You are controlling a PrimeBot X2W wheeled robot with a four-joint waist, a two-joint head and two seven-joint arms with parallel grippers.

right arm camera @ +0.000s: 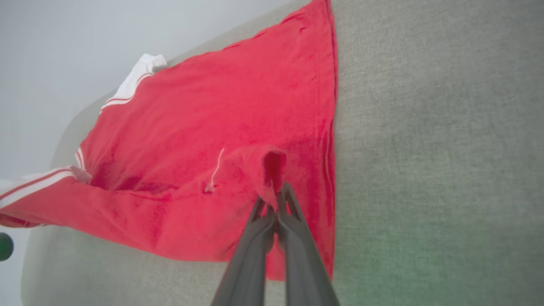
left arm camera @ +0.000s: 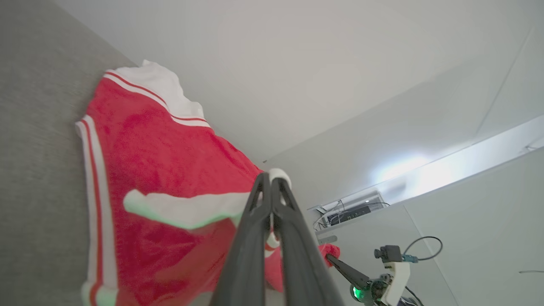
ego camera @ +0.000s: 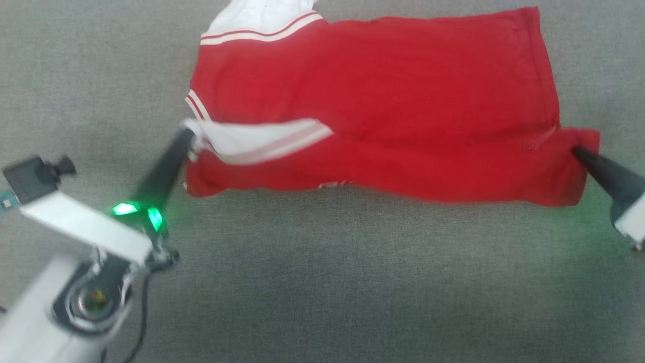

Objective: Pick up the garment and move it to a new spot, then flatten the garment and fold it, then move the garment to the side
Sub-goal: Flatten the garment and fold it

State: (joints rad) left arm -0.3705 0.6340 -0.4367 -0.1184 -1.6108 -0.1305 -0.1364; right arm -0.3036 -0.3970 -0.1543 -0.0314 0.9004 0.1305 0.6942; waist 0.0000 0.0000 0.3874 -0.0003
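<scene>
Head view, red garment (ego camera: 383, 91) spread on grey surface (ego camera: 322, 282), left gripper (ego camera: 187, 136) clamped on its white-striped left corner, right gripper (ego camera: 579, 151) clamped on its red right corner, near edge stretched between them

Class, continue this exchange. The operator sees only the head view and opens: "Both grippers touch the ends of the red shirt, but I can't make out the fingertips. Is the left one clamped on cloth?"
Observer: Yes. In the left wrist view the left gripper is shut tight, with a white corner of the red shirt poking out past its tips.
Operator: And the right one?
Observer: The right wrist view shows the right gripper shut on a bunched-up fold of red cloth near the shirt's bottom hem.
Operator: What lies beyond the grey surface?
Observer: The left wrist view shows pale wall panels and a box with cables on a ledge.
</scene>
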